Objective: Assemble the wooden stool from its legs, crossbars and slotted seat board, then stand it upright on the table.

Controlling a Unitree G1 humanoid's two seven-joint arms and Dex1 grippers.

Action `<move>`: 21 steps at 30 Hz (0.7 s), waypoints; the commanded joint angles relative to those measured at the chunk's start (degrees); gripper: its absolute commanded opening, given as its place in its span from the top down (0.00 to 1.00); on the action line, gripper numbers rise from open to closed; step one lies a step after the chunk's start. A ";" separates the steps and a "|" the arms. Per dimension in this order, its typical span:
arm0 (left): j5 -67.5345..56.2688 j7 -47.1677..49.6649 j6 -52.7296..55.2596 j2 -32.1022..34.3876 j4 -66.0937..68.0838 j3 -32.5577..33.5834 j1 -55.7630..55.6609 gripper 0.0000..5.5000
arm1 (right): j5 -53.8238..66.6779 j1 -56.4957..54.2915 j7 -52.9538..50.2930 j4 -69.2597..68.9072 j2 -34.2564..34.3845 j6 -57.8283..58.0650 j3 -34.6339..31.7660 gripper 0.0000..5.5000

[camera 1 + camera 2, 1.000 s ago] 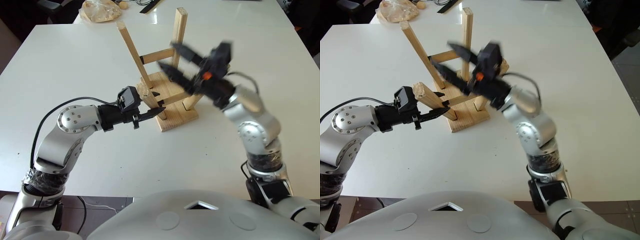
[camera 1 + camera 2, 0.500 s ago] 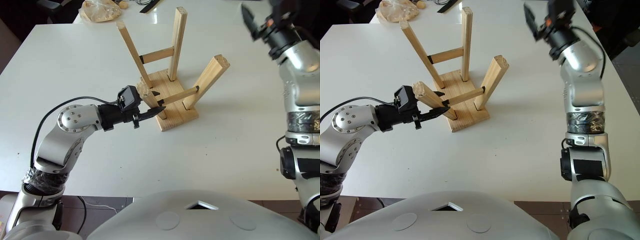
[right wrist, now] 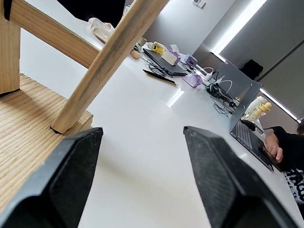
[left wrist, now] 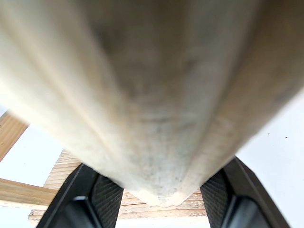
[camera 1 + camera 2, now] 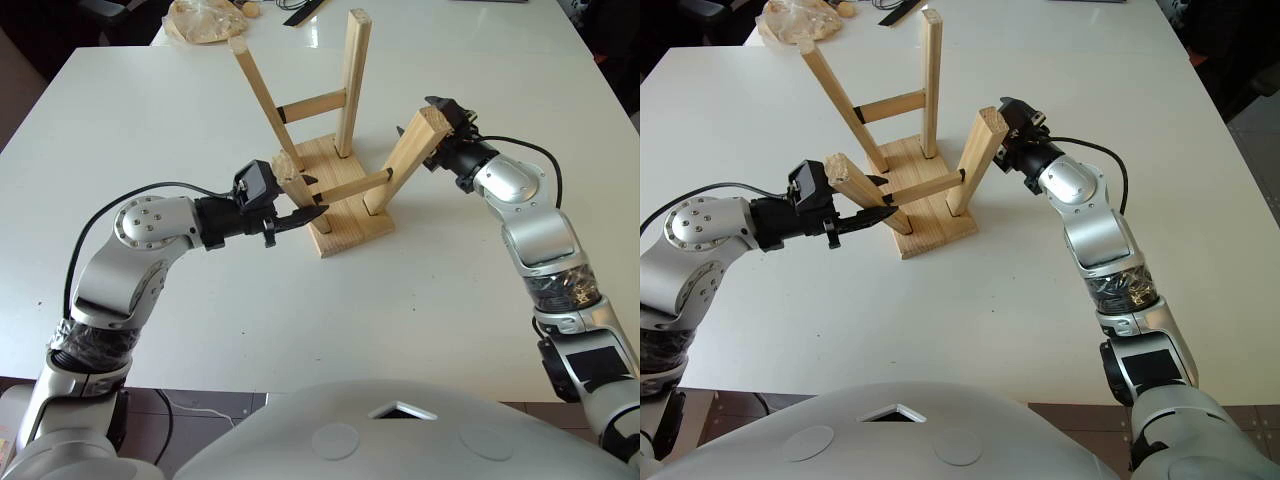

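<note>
The stool lies upside down, its slotted seat board flat on the white table. Two far legs stand up, joined by a crossbar. A lower crossbar links the short near-left leg to the slanting right leg. My left gripper is shut on the near-left leg, which sits between its pads. My right gripper is open at the top end of the right leg. Its fingers are spread wide, with bare table between them.
A crumpled bag and dark items lie at the table's far edge. A laptop and small things rest on a desk beyond. White table is free in front and to the right.
My right arm swung up and away to the far right, then came back down to the top of the right leg. The left gripper kept its hold on the near-left leg.
</note>
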 commanded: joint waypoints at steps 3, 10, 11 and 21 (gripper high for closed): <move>7.39 3.16 2.48 -0.84 4.25 -4.73 1.14 0.63 | 4.03 -1.24 4.08 2.51 -0.19 -7.45 -6.58 0.43; 7.01 3.49 1.95 0.11 5.35 -2.84 0.76 0.63 | -1.38 -6.42 -2.31 22.83 -5.76 -17.67 -15.60 0.43; 7.04 3.35 1.90 0.13 5.50 -2.89 0.52 0.63 | -2.83 -6.60 -3.19 23.83 -5.59 -18.62 -14.94 0.43; 7.60 0.69 2.15 0.74 6.25 -5.80 -2.07 0.63 | 34.75 -4.41 4.97 -24.62 15.23 12.92 -2.06 0.43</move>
